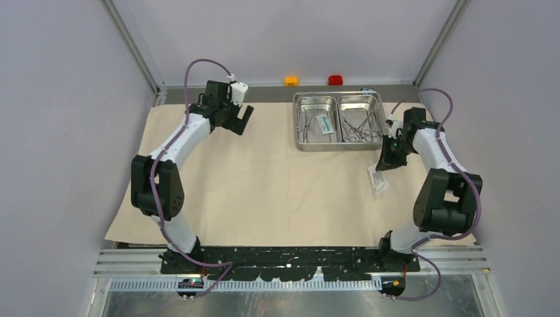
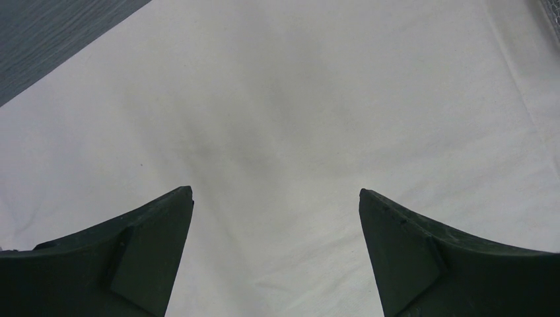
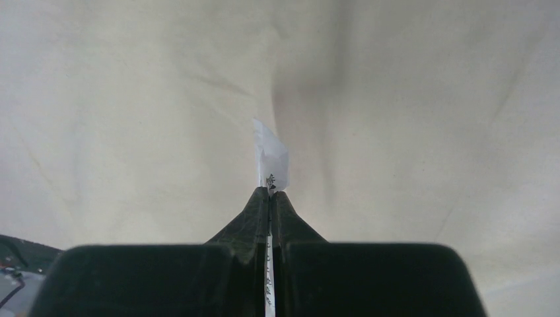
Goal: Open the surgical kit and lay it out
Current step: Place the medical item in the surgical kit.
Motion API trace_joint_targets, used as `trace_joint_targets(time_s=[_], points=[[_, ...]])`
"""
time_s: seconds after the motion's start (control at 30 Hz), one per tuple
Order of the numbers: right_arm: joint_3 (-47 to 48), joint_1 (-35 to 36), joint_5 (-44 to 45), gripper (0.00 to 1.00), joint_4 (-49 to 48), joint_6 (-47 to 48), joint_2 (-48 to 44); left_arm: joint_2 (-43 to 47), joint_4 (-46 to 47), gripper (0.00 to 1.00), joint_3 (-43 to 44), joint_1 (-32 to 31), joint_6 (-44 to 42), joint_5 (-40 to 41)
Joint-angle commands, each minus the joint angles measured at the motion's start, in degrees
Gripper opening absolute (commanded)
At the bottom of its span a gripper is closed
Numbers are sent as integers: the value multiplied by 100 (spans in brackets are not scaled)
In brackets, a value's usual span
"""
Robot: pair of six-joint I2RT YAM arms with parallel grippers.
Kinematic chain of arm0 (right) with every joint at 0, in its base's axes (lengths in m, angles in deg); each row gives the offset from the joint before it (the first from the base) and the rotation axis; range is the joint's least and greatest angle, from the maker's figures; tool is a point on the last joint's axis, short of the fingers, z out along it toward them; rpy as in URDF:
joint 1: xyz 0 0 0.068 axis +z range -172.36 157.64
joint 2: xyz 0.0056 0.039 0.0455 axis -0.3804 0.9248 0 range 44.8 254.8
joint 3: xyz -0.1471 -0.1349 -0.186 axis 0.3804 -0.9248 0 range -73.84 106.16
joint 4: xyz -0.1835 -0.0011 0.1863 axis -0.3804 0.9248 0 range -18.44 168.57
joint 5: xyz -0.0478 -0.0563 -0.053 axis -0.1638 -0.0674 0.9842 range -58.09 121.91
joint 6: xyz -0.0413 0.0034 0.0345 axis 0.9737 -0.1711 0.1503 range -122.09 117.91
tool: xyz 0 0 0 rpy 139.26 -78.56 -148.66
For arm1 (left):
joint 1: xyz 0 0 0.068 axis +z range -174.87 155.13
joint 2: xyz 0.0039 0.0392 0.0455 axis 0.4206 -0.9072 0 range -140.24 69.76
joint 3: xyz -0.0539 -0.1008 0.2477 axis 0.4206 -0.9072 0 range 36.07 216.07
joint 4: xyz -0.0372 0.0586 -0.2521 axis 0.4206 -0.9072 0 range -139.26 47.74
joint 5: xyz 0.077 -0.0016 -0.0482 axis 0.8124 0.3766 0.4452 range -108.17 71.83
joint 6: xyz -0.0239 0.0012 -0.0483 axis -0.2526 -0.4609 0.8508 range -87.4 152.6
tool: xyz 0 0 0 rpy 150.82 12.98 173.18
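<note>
- Currently right gripper (image 3: 271, 193) pinches a small white printed packet (image 3: 271, 155) edge-on above the big beige cloth (image 1: 264, 191).
- Left gripper (image 2: 276, 195) hangs spread wide over cloth.

White arms (image 1: 179, 140) with black joints, looping purple cables (image 1: 186, 82), apparently matte black jaws
</note>
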State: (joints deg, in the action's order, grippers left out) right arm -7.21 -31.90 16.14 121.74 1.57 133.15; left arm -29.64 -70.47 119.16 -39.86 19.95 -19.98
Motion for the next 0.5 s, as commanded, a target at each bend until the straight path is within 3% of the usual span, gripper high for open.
trace_joint_targets(time_s=[0.0,0.2,0.47], points=[[31,-232,-378,1,471,304,248,-104,10,100,270,4,58,-127],[-78,-325,-103,1,558,337,609,-40,-29,100,197,4,52,-86],[-244,-597,203,0,113,138,433,7,-33,100,139,4,93,-146]])
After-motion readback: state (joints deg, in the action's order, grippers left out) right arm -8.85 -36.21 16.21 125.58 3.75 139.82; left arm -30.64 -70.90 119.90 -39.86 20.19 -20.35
